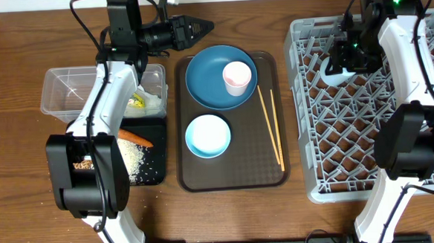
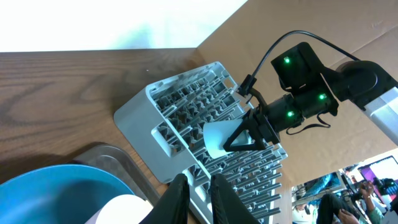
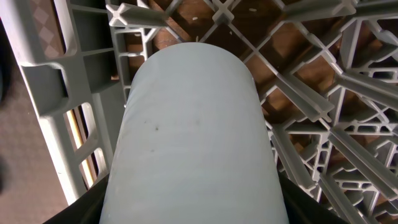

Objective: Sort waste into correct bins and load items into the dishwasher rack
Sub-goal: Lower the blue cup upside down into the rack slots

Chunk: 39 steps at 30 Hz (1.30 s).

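One light blue cup hangs clasped in the right tool over the dishwasher rack's far corner nearest the brown tray, apparently poised for seating among pegs; the left tool, clenched empty, hovers clear.

The desk lay bare to the left of the clear tub. The left arm stretched over the clear tub and black tray, barring both from above. The right gripper, clasping the light blue cup, blocked the far left corner of the dishwasher rack, whose near cells stood open.
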Each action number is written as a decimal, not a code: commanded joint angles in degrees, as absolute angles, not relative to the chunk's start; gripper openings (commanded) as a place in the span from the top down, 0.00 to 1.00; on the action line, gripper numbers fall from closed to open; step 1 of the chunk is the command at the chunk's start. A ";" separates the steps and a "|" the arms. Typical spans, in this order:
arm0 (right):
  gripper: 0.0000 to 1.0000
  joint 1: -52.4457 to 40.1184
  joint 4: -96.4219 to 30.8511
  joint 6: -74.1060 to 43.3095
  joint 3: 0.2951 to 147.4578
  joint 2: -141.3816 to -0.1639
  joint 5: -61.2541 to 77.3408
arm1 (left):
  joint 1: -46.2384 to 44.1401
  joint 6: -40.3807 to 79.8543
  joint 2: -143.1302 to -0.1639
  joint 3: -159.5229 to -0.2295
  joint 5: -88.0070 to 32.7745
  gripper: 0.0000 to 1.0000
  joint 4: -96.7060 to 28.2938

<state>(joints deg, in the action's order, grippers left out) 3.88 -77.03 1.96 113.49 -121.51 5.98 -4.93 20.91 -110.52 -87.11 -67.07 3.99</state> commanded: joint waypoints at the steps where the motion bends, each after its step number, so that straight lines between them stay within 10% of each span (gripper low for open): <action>1: 0.78 3.40 -76.47 2.42 112.05 -122.02 3.79 | -4.80 20.10 -111.24 -87.59 -66.74 0.86 3.88; 39: 0.87 6.83 -70.65 2.44 109.82 -121.99 0.43 | -4.80 20.14 -111.24 -87.59 -65.25 0.86 3.88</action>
